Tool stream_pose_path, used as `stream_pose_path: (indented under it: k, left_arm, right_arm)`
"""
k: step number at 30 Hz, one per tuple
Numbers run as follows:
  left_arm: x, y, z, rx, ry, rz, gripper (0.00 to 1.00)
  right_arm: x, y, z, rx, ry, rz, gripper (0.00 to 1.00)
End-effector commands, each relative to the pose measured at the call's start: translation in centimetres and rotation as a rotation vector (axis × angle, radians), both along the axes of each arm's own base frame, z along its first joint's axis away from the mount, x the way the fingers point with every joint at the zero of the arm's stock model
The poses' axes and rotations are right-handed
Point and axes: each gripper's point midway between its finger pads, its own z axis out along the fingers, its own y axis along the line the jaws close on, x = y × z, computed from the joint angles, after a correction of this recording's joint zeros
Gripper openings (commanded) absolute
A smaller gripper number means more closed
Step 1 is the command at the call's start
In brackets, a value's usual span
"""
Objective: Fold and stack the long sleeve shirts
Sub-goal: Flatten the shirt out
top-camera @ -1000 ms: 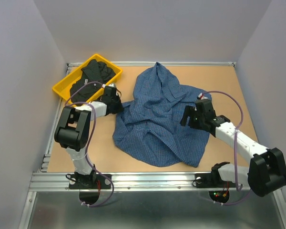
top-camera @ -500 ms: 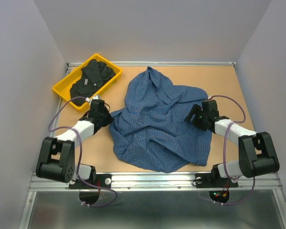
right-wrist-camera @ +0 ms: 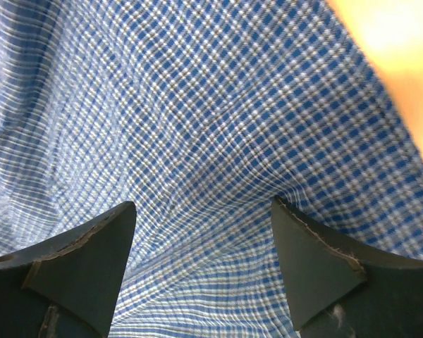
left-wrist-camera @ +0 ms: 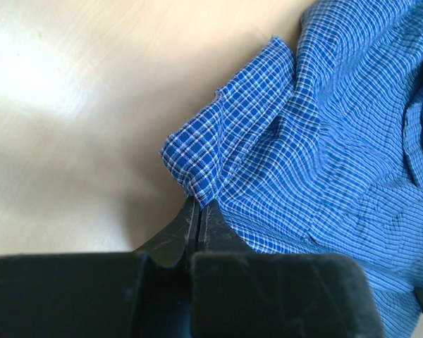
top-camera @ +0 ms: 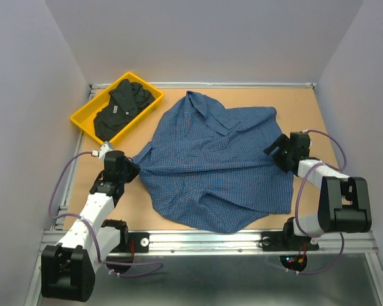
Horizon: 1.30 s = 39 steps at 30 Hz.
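Your blue shirt lies spread and rumpled just right of the yellow tray. It looks light and limp and will likely sag and drag, so take it by hems, cuffs or collar. The black shirt sits bunched inside the tray, probably as floppy. Your left gripper, just nearer than the tray, is pinched on the blue shirt's corner. Your right gripper, well right of the tray, is spread over the opposite edge.

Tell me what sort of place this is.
Probably a robot test cell, not a home: plain grey walls box in a wooden table, the left arm and right arm are bolted to a metal rail, and a blue shirt and a yellow bin holding a black shirt look staged.
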Motion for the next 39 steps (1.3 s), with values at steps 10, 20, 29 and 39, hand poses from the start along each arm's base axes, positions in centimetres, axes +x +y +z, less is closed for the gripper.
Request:
stream_pose_path:
  k: [10, 20, 29, 39]
  left_arm:
    - [-2.7, -2.5, 1.4, -0.142, -0.045, -0.077, 0.04]
    - [2.5, -1.2, 8.4, 0.115, -0.131, -0.188, 0.77]
    - [7.8, -2.3, 8.5, 0.260, -0.122, -0.370, 0.77]
    - [8.4, -2.8, 5.8, 0.278, -0.089, -0.436, 0.77]
  right_arm:
    - [0.7, 0.3, 6.3, -0.121, -0.116, 0.169, 0.83]
    - [5.6, 3.6, 9.1, -0.089, -0.196, 0.325, 0.83]
    - [11.9, 6.0, 9.7, -0.015, -0.263, 0.356, 0.83]
    - [15.5, 5.8, 4.6, 0.008, -0.206, 0.303, 0.84]
